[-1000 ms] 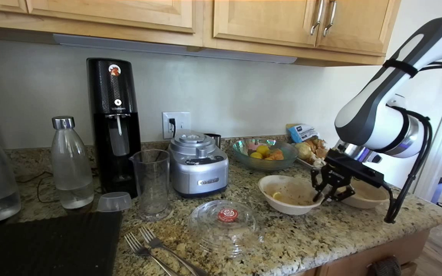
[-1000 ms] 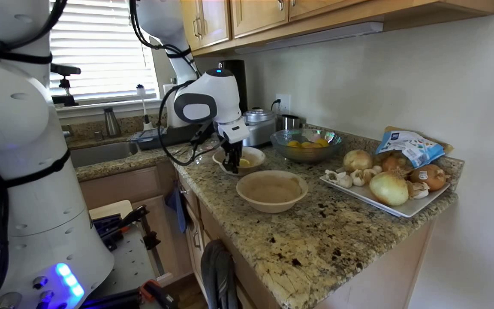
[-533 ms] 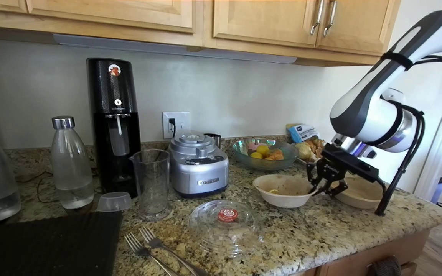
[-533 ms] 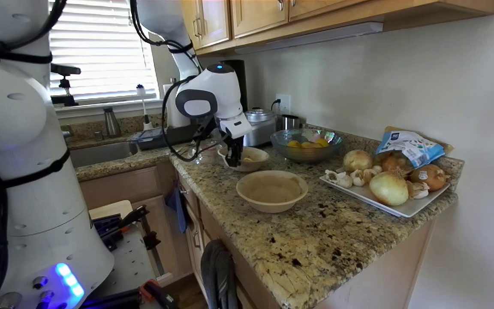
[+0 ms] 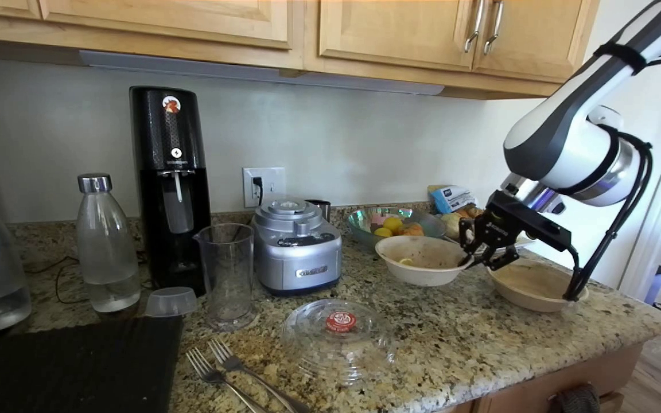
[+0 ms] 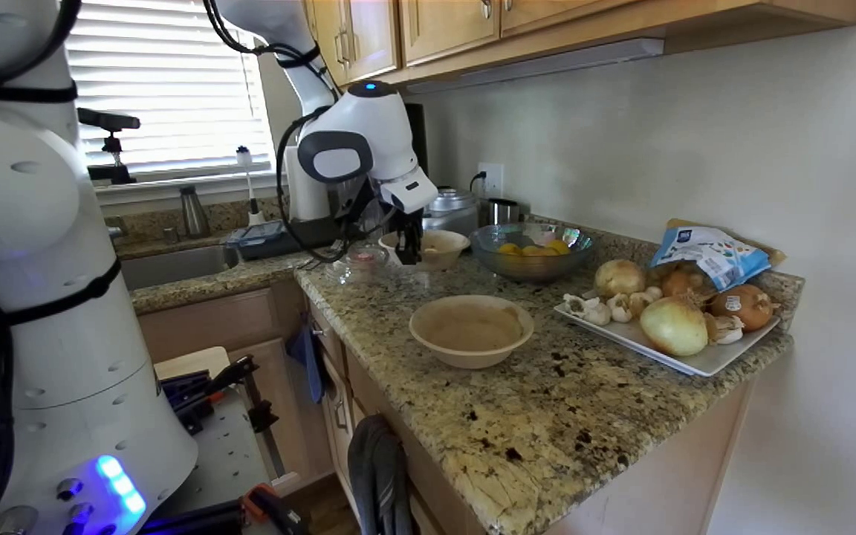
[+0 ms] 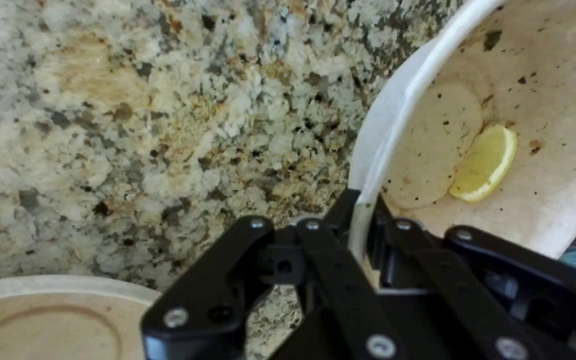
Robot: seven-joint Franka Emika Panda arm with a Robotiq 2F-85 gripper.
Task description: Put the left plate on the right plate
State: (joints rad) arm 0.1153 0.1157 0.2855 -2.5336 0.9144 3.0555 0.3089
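Two beige plates in play. Left plate (image 5: 428, 276), speckled brown inside, lemon wedge (image 7: 485, 162) lying in it, is held up off the tabletop (image 6: 517, 446); it's left of the right plate (image 5: 528, 287) in an exterior view, rims apart. Fingers (image 7: 340, 212) clenched on the left plate's rim, one inside the wall, one outside, clear in wrist view. Right plate: smooth tan inside, upright on the tabletop, only partly in frame in wrist view. Glass fruit bowl (image 6: 536, 269), yellow fruit (image 6: 510, 249) in it, behind and to the right of the right plate in an exterior view. White tray (image 6: 707, 362) to the right of the right plate, same view, carrying onions (image 6: 673, 327) and garlic (image 6: 586, 309), blue-and-white bag (image 6: 714, 256) against the onions. Left of the right plate in an exterior view: clear plastic lid (image 5: 339, 347) with red sticker (image 5: 340, 322), nearer the camera than the right plate; two forks (image 5: 232, 361) farther left; food processor (image 5: 299, 264) left and farther back; also well left of the right plate, clear pitcher (image 5: 227, 275), small clear dish (image 5: 171, 302), black soda machine (image 5: 170, 189), bottles (image 5: 107, 264), black mat (image 5: 72, 367).
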